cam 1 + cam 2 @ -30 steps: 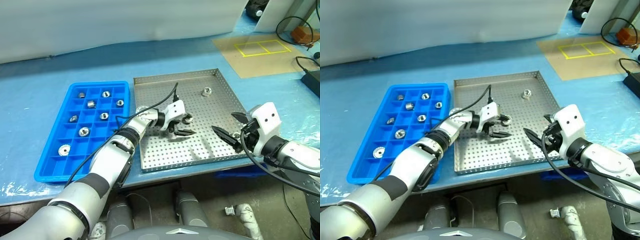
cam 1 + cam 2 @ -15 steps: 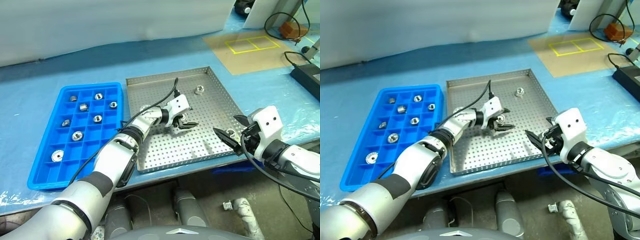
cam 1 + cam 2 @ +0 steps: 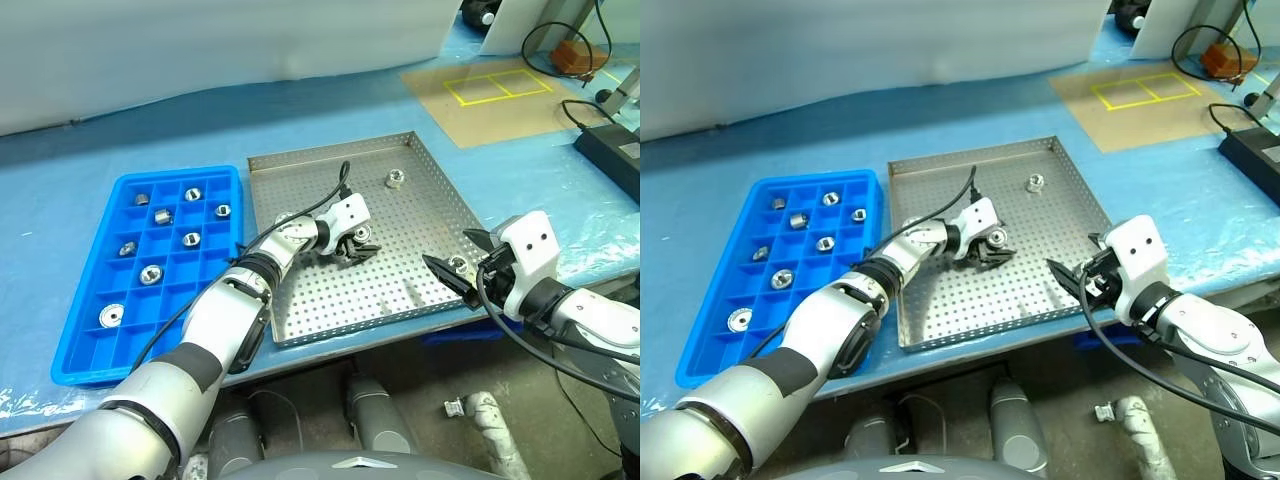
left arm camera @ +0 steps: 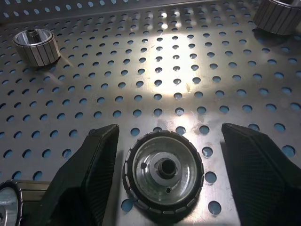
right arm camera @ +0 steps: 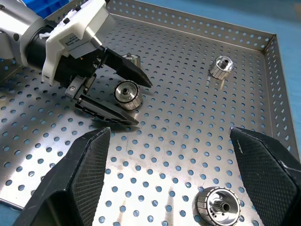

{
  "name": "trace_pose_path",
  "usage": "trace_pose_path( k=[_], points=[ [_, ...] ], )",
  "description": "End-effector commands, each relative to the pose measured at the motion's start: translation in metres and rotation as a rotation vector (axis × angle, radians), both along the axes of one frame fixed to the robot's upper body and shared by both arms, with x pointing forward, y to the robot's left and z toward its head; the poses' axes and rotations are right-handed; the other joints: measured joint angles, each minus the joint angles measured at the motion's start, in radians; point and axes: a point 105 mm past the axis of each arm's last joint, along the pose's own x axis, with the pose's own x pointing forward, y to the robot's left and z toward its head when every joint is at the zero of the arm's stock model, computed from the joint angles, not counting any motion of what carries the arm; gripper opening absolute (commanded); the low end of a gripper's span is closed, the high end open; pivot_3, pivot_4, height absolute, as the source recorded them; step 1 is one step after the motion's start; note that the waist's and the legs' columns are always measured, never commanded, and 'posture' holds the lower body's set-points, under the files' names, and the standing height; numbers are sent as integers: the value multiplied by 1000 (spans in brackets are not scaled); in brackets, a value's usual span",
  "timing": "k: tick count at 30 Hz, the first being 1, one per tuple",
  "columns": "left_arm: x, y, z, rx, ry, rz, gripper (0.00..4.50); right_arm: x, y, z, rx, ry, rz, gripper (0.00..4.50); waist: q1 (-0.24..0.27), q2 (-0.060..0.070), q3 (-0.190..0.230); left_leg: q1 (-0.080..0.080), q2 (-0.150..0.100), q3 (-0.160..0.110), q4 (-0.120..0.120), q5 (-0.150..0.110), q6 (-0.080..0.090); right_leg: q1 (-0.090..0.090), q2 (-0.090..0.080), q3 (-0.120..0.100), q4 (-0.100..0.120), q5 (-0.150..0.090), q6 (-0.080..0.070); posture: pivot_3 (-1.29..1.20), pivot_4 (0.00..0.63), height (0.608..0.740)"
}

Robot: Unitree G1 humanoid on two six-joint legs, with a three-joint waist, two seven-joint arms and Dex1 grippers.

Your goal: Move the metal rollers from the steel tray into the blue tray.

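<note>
On the steel tray (image 3: 420,290), mid-floor, left gripper (image 3: 359,241) sits low with fingers spread either side of one roller (image 4: 163,172), not closed on it. Other rollers: far one (image 3: 395,179), one at the right edge (image 3: 458,264). Right gripper (image 3: 455,270) hovers over that edge, fingers wide apart. Blue tray (image 3: 70,352) alongside on the left holds several rollers (image 3: 151,274) in separate cells.

text: none legible | labels: none | brands: none | numbers: none | signs: none
</note>
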Motion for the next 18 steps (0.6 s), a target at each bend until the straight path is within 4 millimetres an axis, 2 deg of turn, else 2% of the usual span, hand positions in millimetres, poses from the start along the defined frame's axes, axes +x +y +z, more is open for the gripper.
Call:
trace_pose_path(
  k=[1, 4, 7, 10, 12, 15, 18],
  points=[
    [-5, 0, -1, 10, 10, -49, 3061, 1, 0, 9, -10, -49, -2, 4161, -5, 0, 0, 0, -1, 0, 0, 0, 1, 0, -1, 0, 0, 0, 1, -735, 150, 740],
    [0, 2, -2, 31, -19, -7, 2077, 2, 1, 9, -9, -50, 3, 4161, -16, 0, 0, 0, -6, 0, 0, -2, 4, 2, -6, 0, 0, -2, 3, -731, 150, 740],
    [-2, 3, -1, 12, -1, -25, 2077, 3, 2, 9, -11, -52, 7, 4161, -23, 0, 0, -1, -8, 0, 2, -5, 7, 4, -8, 0, -4, -2, 3, -722, 150, 740],
    [0, 6, -1, 31, -31, -16, 1778, 5, 2, 10, -13, -54, 13, 4161, -27, 0, 0, -1, -8, -1, 2, -5, 9, 7, -8, 0, -9, -2, 3, -711, 150, 740],
    [2, 7, 2, 17, -38, -13, 1778, 6, 3, 10, -14, -54, 18, 4161, -30, 0, 0, -1, -8, -1, 2, -6, 10, 9, -8, 0, -12, 0, 1, -701, 150, 740],
    [2, 6, 16, -22, -81, -45, 1778, 9, 5, 12, -11, -58, 36, 4161, -35, 0, 0, -2, -9, -1, 2, -7, 12, 9, -9, 0, -13, 2, -2, -689, 150, 740],
    [-2, 5, 51, -161, -137, -143, 1778, 12, 15, 16, -2, -60, 99, 4161, -40, 0, 0, -2, -9, -1, 1, -7, 12, 9, -9, -2, -13, 3, -3, -648, 150, 740]
  ],
)
